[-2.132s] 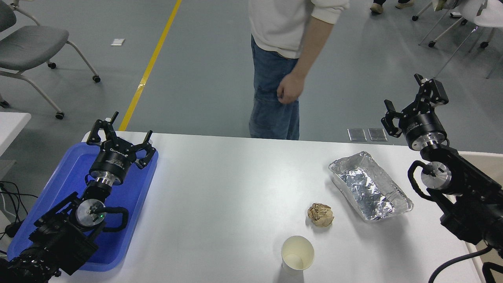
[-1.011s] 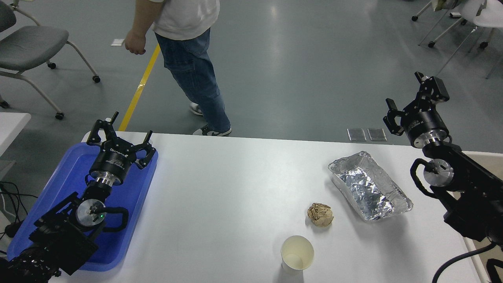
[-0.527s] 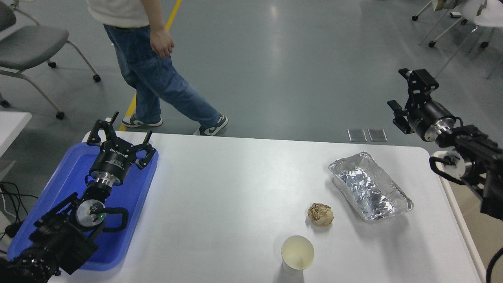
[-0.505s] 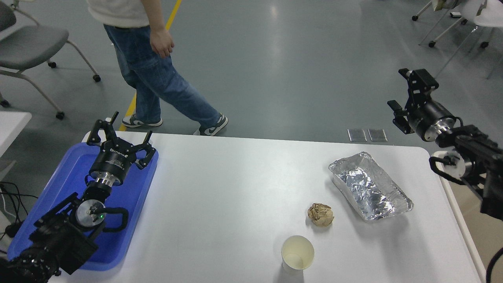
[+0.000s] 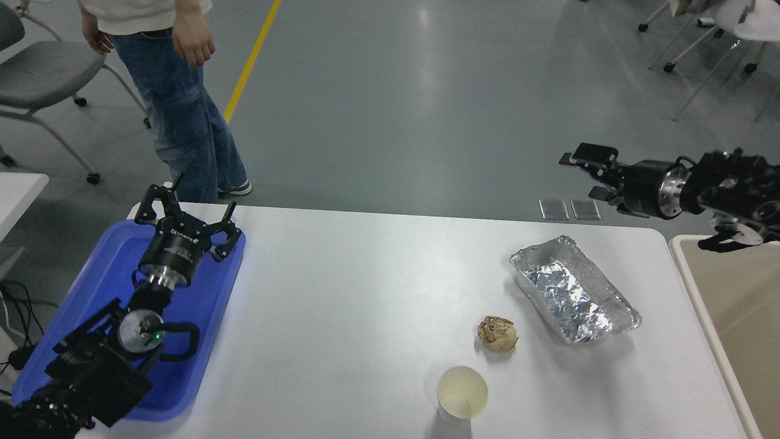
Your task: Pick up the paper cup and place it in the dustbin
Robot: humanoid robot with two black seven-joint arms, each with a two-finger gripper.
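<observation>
A: right gripper [image 5: 582, 177] status?
B: fingers spread, nothing between them. It's up past the table's [image 5: 365, 292] far right edge, pointing left.
A: left one?
B: left gripper [image 5: 183, 210] parked over the blue tray [image 5: 91, 268], fingers apart, holding nothing.
A: cup?
B: paper cup [image 5: 462, 394] upright at the near edge, white, cream inside. Dustbin [image 5: 731, 317] just off the table's right side.

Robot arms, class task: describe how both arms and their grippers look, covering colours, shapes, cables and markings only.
Both arms are black, with jointed, blocky links. The left gripper has thin black fingers on a round black wrist with white lettering, a silver ring, a silver disc with a green light, and looped black cable. The right gripper has black fingers on a black cylinder with a silver ring.
</observation>
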